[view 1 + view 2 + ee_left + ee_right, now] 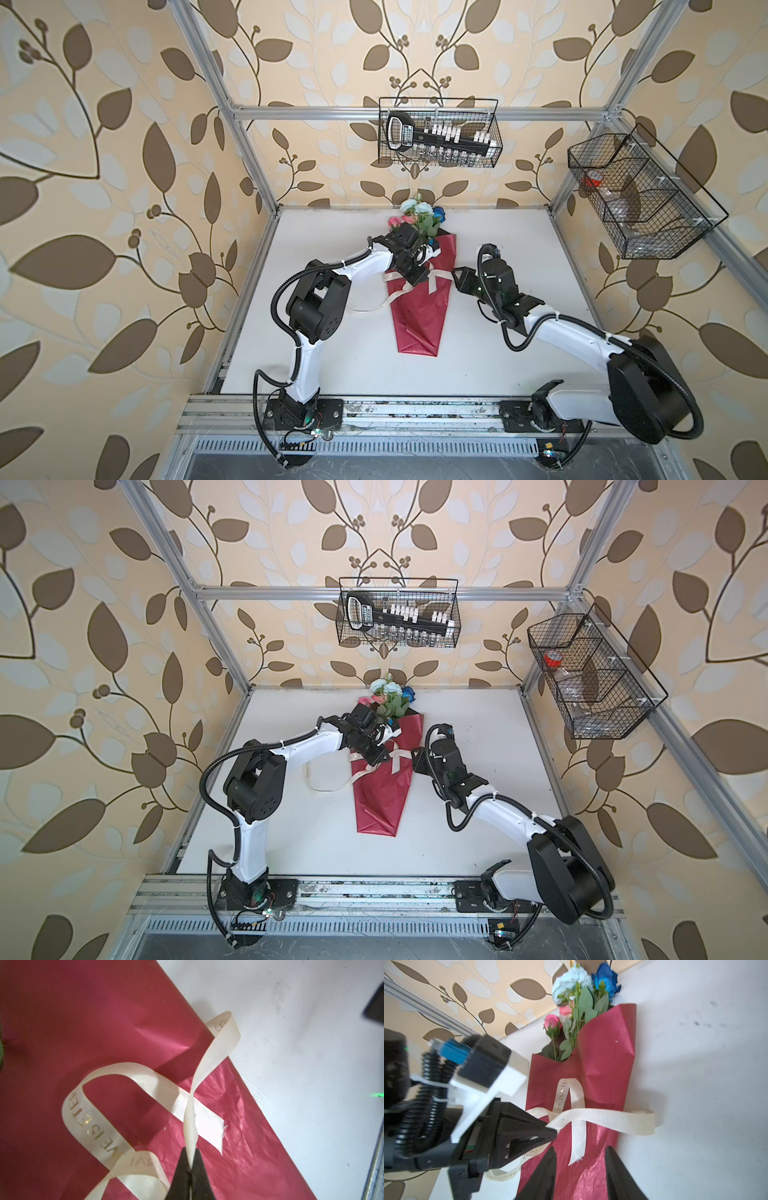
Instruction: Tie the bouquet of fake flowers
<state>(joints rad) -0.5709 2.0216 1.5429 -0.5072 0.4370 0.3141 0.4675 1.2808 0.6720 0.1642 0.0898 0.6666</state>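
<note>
Ribbon [93, 1126] only crossed over wrap [608, 1053] round bouquet [583, 1001], no knot. Left fingers [180, 1172] clamped on strand; right fingers [546, 1167] apart, empty. Risk: left pull with tail unheld undoes crossing

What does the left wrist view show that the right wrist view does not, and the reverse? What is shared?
Only left wrist: the cream printed ribbon twisted thin, edge-on between the shut tips of the left pincer. Only right wrist: the pink-and-blue bouquet of fake flowers, the leaf-patterned wallpaper, the open right pincer. Both: that ribbon looped over the shiny red wrapping sheet on the white table.
</note>
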